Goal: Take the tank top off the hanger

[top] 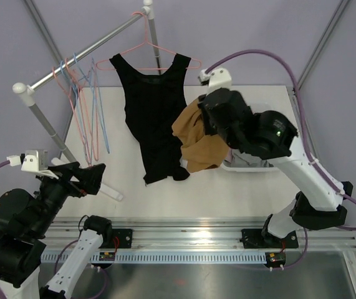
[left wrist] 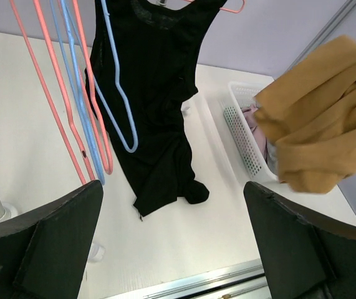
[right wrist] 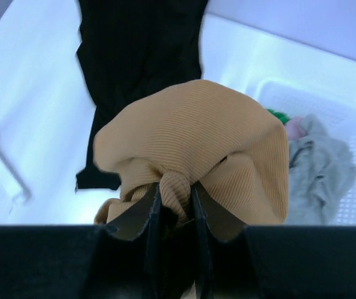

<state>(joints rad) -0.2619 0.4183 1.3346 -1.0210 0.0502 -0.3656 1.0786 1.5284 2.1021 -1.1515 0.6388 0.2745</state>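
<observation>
Right fingers (right wrist: 141,217) clamped on tan cloth (right wrist: 196,143), low right of hanger (top: 146,31).
Tank top (top: 154,118) hangs lengthwise below hanger, hem on surface (top: 227,193); left fingers (left wrist: 47,243) gape empty, seemingly farther from hanger.

The tank top (top: 154,118) hangs on a hanger (top: 145,31) from the rail (top: 84,53) over the table's (top: 227,193) back, with its hem on the table. Spare hangers (top: 81,106) hang to its left. A bunched garment (top: 196,140) in the right gripper (right wrist: 176,187) sits between the tank top and the basket (left wrist: 240,124) of clothes at the right.

Black tank top (top: 154,118) on a pink hanger (top: 145,31) — mustard ribbed garment (right wrist: 196,149), white basket (left wrist: 243,134).
</observation>
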